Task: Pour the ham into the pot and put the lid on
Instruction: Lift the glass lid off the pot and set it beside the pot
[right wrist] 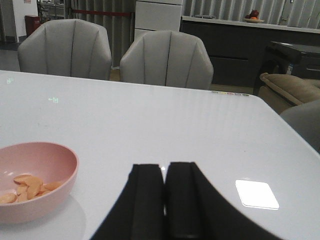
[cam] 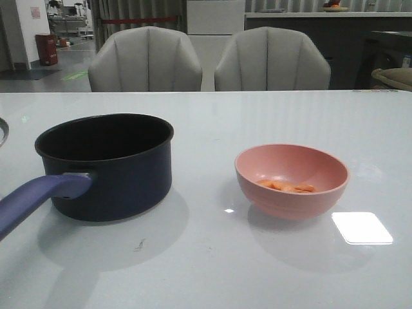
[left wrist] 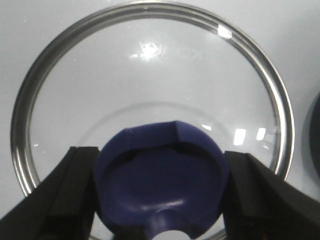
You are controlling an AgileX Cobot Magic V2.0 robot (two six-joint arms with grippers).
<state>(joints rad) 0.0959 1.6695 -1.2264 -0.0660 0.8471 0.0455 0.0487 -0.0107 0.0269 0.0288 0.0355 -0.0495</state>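
Ham point(cam: 287, 187) lies as a few orange pieces in the pink bowl point(cam: 291, 179) toward the right of the white tabletop point(cam: 212, 129), and you'll see your right claw point(right wrist: 164, 200) well above the tabletop just beside that bowl, its fingers pressed together on nothing. Your left claw point(left wrist: 160, 200) holds the lid by its purple-blue knob point(left wrist: 160, 185) at the tabletop's left edge, beside the open, uncovered pot point(cam: 106, 164).
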